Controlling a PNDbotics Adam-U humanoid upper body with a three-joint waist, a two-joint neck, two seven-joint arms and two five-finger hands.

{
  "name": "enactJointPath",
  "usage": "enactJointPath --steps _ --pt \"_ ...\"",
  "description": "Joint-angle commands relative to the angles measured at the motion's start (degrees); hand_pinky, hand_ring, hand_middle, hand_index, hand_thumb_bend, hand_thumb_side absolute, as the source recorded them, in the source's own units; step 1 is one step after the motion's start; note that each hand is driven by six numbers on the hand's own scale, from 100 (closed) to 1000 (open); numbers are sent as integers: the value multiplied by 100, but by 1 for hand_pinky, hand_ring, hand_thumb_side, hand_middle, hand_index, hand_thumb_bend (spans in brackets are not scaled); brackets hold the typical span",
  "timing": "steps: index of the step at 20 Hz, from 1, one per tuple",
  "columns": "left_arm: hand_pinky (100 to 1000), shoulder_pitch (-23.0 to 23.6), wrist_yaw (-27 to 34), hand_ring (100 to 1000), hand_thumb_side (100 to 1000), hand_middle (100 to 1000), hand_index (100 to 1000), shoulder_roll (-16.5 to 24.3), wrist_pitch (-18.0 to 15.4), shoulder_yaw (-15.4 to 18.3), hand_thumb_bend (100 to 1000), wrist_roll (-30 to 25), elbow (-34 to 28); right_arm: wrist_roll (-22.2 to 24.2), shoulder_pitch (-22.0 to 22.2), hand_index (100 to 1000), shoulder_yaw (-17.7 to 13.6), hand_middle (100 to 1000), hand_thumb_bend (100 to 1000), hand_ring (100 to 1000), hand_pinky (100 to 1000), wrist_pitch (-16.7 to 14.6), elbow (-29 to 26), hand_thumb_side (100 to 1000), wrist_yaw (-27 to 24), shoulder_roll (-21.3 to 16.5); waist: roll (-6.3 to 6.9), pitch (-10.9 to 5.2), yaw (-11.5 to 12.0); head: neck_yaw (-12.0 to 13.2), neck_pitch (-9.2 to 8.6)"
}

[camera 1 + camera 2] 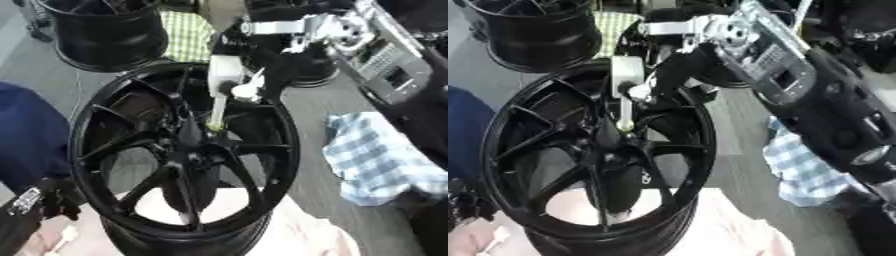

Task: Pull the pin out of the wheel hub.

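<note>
A big black spoked wheel hub (131,145) lies flat in the middle on a pale cloth. A slim white pin (216,111) with a yellowish lower end stands almost upright, its tip meeting the hub close to the centre. The pin's wider white top (225,70) is above the rim. My right hand (677,67) comes in from the upper right on a black and silver arm, with its fingers curled round the pin's top. My left hand (54,199) shows dark at the lower left, beside the rim and apart from the pin.
A second black wheel (105,30) stands at the back left. A green-checked cloth (188,35) lies behind the hub and a blue-checked cloth (376,160) to its right. Something dark blue (26,135) fills the left edge. The pale cloth (302,232) spreads under the hub.
</note>
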Motion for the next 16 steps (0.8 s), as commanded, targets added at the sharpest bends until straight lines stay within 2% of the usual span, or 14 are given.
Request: enactJointPath --steps 1,4,7,8,9,10,11,13,16 --pt "580 -11 -6 579 917 597 790 150 -16 92 100 -2 -67 -499 430 680 -699 523 150 693 741 170 -387 302 -150 -830 12 -77 -48 90 9" --pt "580 16 16 579 919 596 790 175 5 170 100 -2 -78 -1273 1591 692 -1394 528 151 691 735 289 -460 278 -67 -1235 8 -68 -173 185 9" --pt "580 28 45 579 919 596 790 200 32 237 100 -2 -108 -2208 2849 710 -2027 540 158 693 728 388 -312 268 220 -1084 2 -45 -260 259 9" --pt "580 35 52 579 919 597 790 209 39 263 100 -2 -119 -2542 3255 796 -2219 632 192 724 733 444 -170 302 349 -915 -3 -42 -292 284 9" --pt "580 41 58 579 919 597 790 220 46 284 100 -2 -128 -2869 3619 831 -2378 674 206 738 738 486 -13 314 472 -714 -11 -39 -310 298 9" --pt "581 46 64 579 919 597 790 233 53 305 100 -2 -137 -3167 3950 919 -2510 789 248 779 756 533 175 362 566 -478 -18 -36 -331 325 9" --pt "580 47 71 579 918 597 790 245 59 322 100 -2 -146 -3458 4281 947 -2644 846 262 810 777 595 412 413 658 -175 -25 -30 -347 346 9" --pt "580 39 83 580 918 597 790 261 70 347 100 -2 -158 -4013 4784 960 -2909 881 254 824 779 672 843 455 798 490 -28 -16 -367 393 9" --pt "580 25 93 580 915 597 790 290 63 385 100 -2 -156 -5095 5239 946 -3267 855 178 795 742 533 1309 502 665 1465 -22 13 -401 453 9"
